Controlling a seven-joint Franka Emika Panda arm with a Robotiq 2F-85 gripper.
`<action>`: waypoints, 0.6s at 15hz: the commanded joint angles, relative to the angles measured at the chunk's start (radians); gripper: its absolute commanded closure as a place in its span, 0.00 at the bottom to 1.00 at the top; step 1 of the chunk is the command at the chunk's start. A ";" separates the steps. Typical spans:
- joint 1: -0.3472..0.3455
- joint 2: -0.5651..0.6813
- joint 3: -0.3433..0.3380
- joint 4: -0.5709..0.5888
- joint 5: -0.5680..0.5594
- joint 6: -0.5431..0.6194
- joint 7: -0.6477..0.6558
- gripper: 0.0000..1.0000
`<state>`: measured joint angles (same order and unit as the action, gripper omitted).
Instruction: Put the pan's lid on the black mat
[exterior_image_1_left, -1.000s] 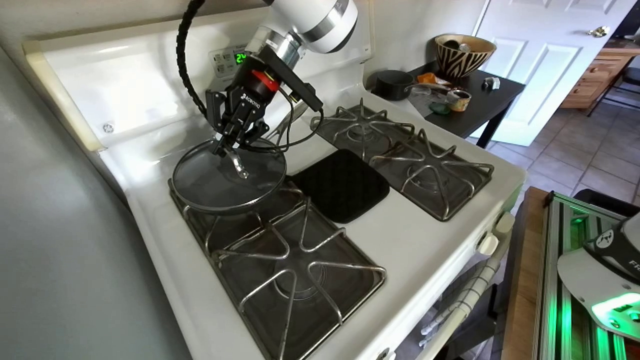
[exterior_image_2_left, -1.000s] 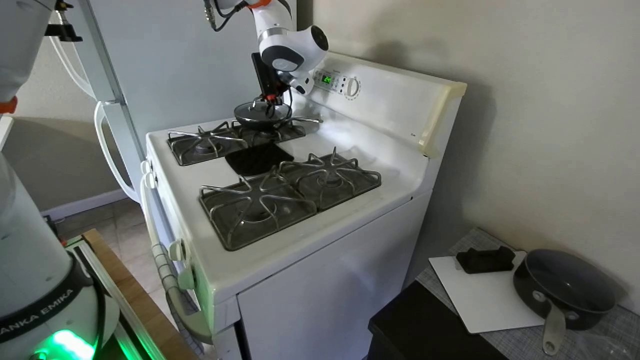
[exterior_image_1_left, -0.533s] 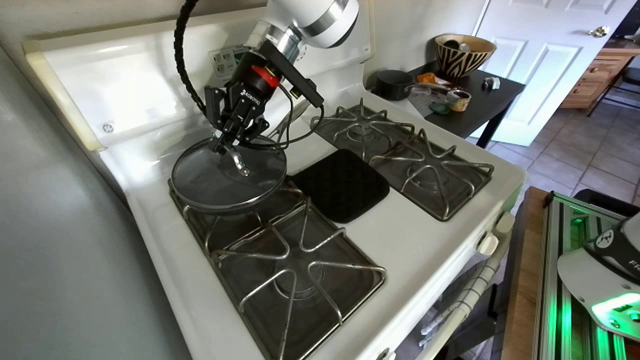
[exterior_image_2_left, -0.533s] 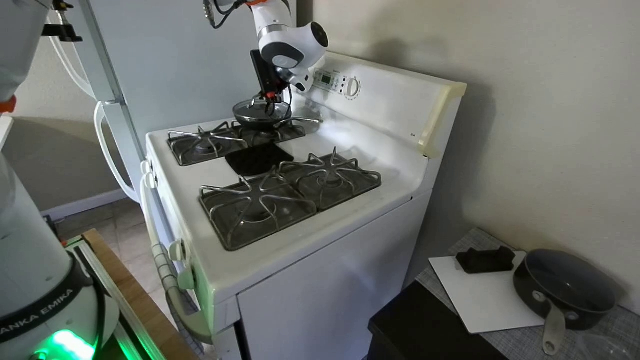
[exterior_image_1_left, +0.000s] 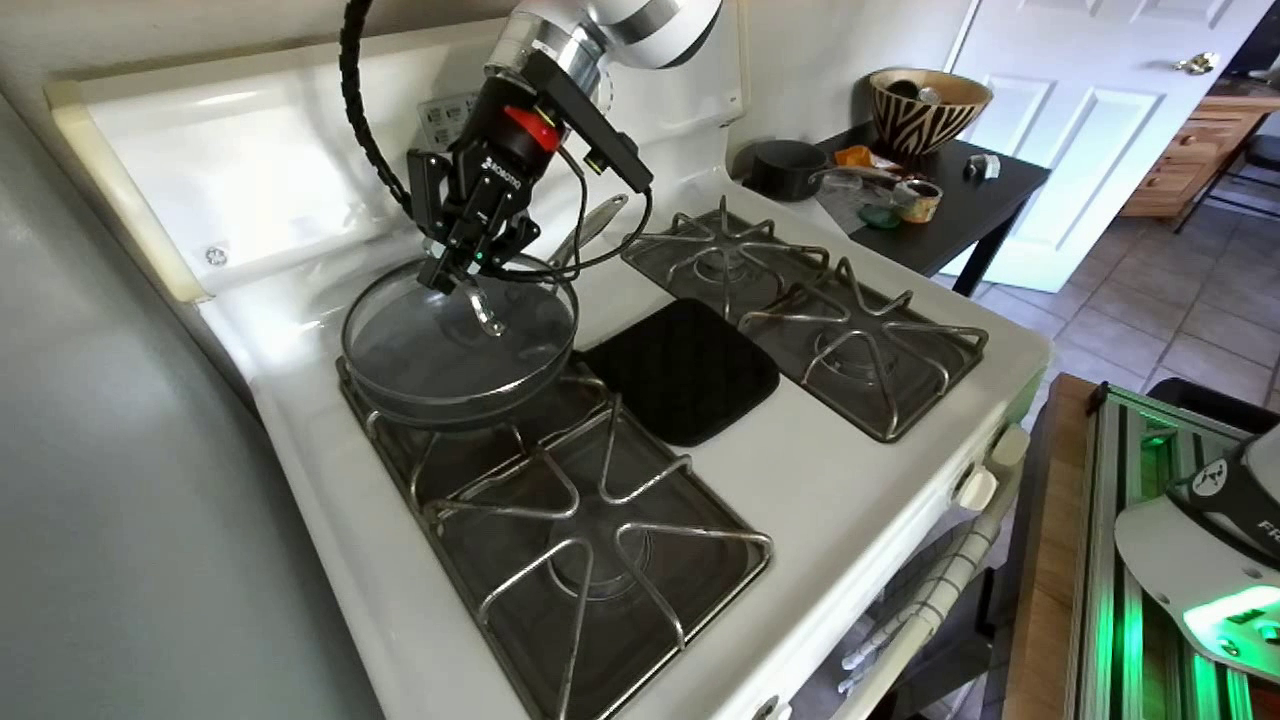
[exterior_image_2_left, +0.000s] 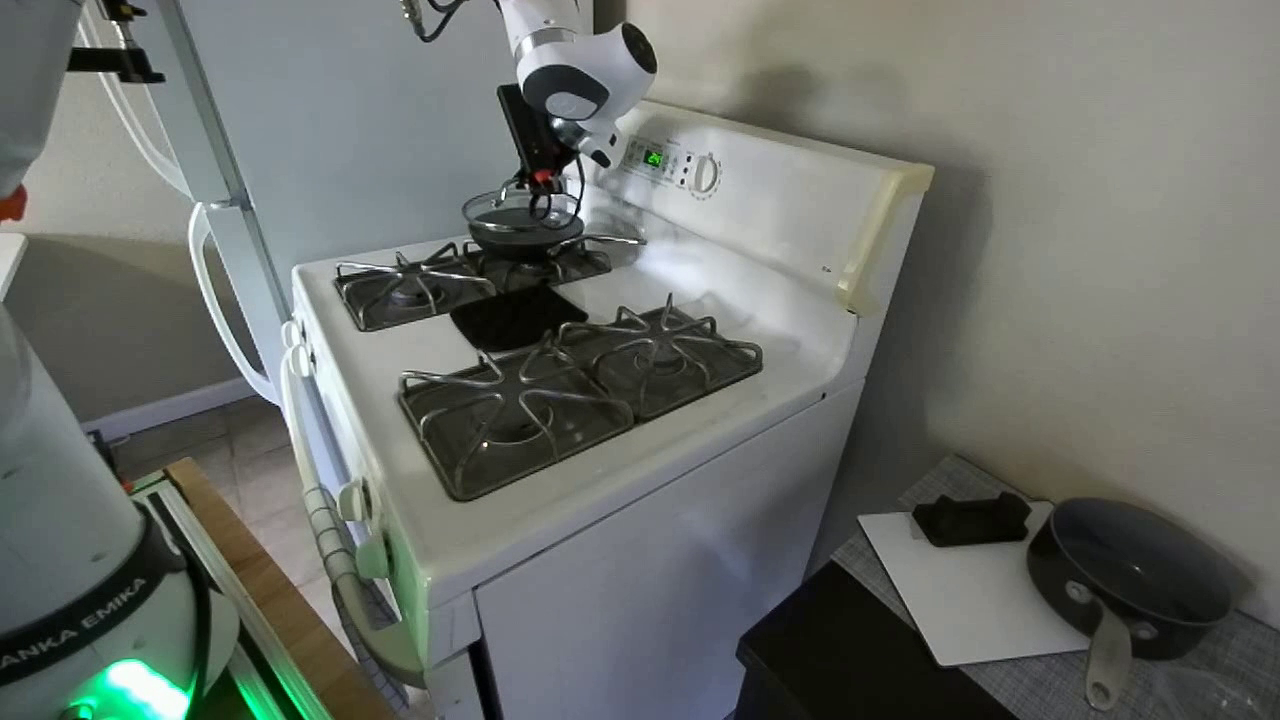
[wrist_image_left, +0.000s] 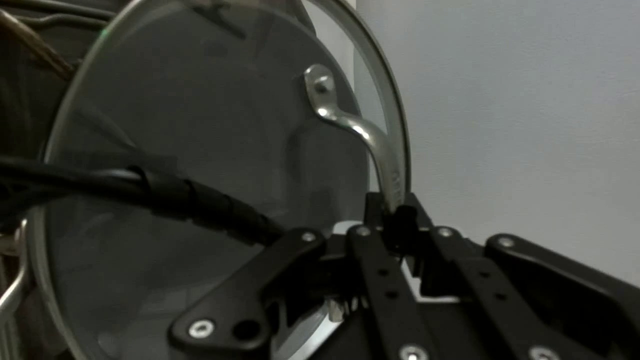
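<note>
Wrist view: my hand (wrist_image_left: 397, 220), one, black, clamped on the arched metal handle (wrist_image_left: 360, 127) of the lid (wrist_image_left: 215, 125).
Lid: one, clear glass, metal rim, hung from the hand; in both exterior views I see it over the pan (exterior_image_2_left: 525, 242), raised. Whether any of its rim touches the pan, I cannot tell.
Pan: one, round, dark grey, at the rear of the white stove (exterior_image_1_left: 790, 480); silver handle (exterior_image_1_left: 597, 225) slanting toward the back panel (exterior_image_1_left: 250, 170).
Black mat (exterior_image_1_left: 682, 372): one, flat, rounded corners, lying on the stove between the two pairs of burner grates (exterior_image_1_left: 700, 531), near the pan.
Cable (wrist_image_left: 200, 200): one, black, crossing in front of the lid's glass as I look from the wrist.
Arm base (exterior_image_2_left: 70, 540): one, white with a black band, lit green at the foot, in both exterior views.
Desk (exterior_image_1_left: 990, 195): one, dark, beside the stove; carries a saucepan (exterior_image_1_left: 785, 170) and a zebra-striped bowl (exterior_image_1_left: 925, 115).
</note>
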<state>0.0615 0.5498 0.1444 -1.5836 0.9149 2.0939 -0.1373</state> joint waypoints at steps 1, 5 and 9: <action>-0.006 -0.034 -0.009 -0.011 -0.029 -0.049 0.025 0.99; -0.021 -0.047 -0.013 -0.025 -0.024 -0.090 0.016 0.99; -0.035 -0.050 -0.021 -0.041 -0.017 -0.116 -0.002 0.99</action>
<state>0.0424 0.5394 0.1260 -1.5854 0.8996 2.0155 -0.1367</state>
